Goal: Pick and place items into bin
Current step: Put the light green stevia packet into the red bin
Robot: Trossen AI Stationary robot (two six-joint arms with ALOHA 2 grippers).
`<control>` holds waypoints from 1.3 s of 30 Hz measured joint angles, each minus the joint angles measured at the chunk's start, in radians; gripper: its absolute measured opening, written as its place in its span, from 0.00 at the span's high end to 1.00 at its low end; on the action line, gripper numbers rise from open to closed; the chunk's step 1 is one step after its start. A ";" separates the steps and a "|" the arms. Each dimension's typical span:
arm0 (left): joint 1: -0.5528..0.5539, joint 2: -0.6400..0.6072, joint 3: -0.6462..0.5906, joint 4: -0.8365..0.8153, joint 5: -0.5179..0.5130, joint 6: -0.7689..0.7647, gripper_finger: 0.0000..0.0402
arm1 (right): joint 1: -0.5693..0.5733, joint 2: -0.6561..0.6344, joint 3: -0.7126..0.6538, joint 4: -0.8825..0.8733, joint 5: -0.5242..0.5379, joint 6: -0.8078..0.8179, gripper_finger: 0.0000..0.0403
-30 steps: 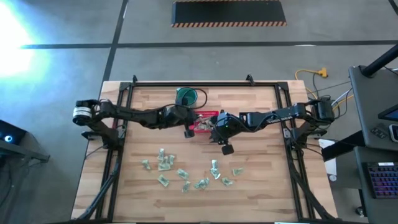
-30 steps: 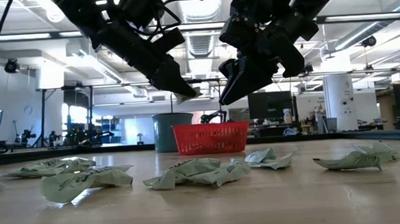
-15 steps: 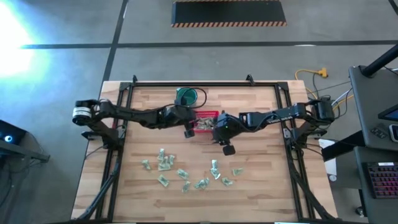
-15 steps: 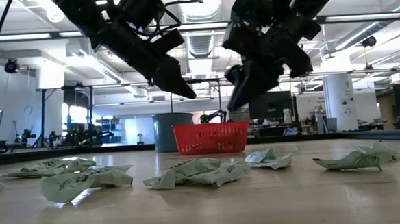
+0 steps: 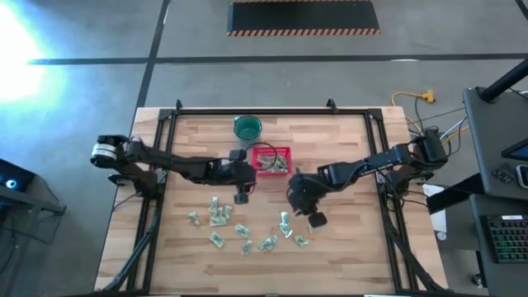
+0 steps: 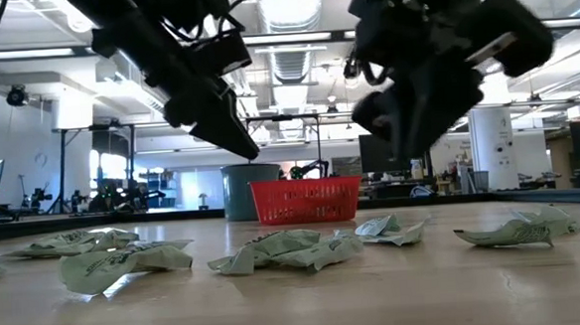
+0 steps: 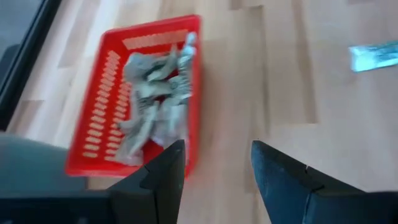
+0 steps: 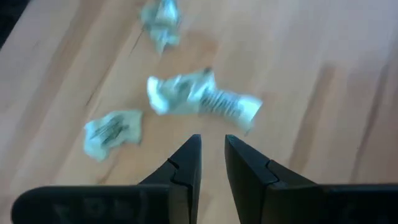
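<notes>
Both arms pulled back from red basket (image 5: 272, 158) toward scattered pieces (image 5: 247, 231). Left gripper (image 7: 214, 165) fingers spread, empty. Right gripper (image 8: 211, 163) fingers nearly together, empty, over wrapped piece (image 8: 202, 96). Several pieces binned; over dozen left on table (image 5: 346, 140).

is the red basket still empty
No, the left wrist view shows several crinkled wrapped pieces lying inside the basket.
</notes>
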 joint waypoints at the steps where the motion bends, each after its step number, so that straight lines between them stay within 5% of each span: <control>1: -0.010 0.000 0.000 0.001 0.000 0.001 0.58 | 0.007 -0.003 0.000 -0.029 0.001 0.034 0.84; 12: -0.024 -0.002 0.000 -0.016 -0.009 0.037 0.58 | 0.155 -0.011 -0.001 -0.257 0.095 0.342 0.84; 23: -0.024 -0.003 0.005 -0.023 -0.033 0.037 0.58 | 0.248 -0.013 -0.004 -0.254 0.285 0.367 0.84; 39: -0.024 -0.005 0.004 -0.029 -0.033 0.028 0.58 | 0.254 -0.008 -0.080 -0.134 0.220 0.445 0.59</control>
